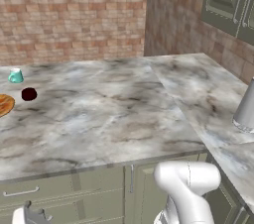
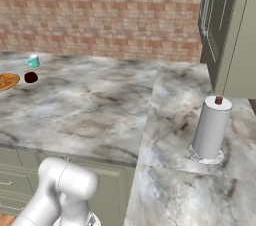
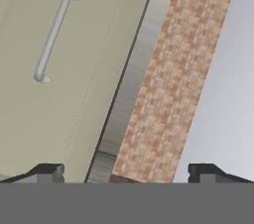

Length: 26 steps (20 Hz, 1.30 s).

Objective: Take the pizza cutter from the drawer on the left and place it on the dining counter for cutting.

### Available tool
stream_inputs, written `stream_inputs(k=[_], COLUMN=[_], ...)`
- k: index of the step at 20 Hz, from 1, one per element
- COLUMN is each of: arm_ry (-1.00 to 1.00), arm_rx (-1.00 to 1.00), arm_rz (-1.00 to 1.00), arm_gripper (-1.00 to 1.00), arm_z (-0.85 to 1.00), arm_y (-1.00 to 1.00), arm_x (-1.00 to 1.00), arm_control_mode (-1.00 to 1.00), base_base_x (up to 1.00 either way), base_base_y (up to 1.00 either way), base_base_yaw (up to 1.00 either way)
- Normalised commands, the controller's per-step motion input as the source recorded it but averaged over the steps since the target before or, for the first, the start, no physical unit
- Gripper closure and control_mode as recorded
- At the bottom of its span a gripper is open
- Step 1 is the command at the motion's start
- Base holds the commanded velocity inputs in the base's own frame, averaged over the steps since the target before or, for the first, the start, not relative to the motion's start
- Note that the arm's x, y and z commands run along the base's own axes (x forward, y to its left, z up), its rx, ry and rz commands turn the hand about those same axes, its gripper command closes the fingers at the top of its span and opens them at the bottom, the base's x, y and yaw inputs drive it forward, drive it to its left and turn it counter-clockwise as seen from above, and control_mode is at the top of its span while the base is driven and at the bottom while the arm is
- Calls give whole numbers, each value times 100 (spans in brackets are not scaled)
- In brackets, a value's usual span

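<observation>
Sage-green, my drawer (image 1: 30, 191) front sits closed under the marble table (image 1: 109, 114) at lower left, long axis horizontal, its slim silver bar handle running the same way. My end effector (image 3: 126, 173) stands wide apart, gripping nothing, facing a green drawer front (image 3: 64, 69).
</observation>
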Motion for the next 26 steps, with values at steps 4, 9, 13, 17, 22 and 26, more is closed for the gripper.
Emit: stream_inputs(k=[4,9,13,17,22,26], arm_ry=[0,0,0,0,2,0], arm_rx=[9,7,5,2,6,0], arm_rz=[0,0,0,0,1,0], arm_gripper=[-100,-100,-100,-100,-100,-100], arm_z=[-25,-29,-24,-4,0,-13], arm_y=[25,10,10,11,0,0], arm_x=[4,1,6,18,4,21], arm_control_mode=[-100,-100,-100,-100,-100,-100], base_base_x=[0,0,0,0,0,0], base_base_y=[0,0,0,0,0,0], base_base_yaw=[0,0,0,0,0,0])
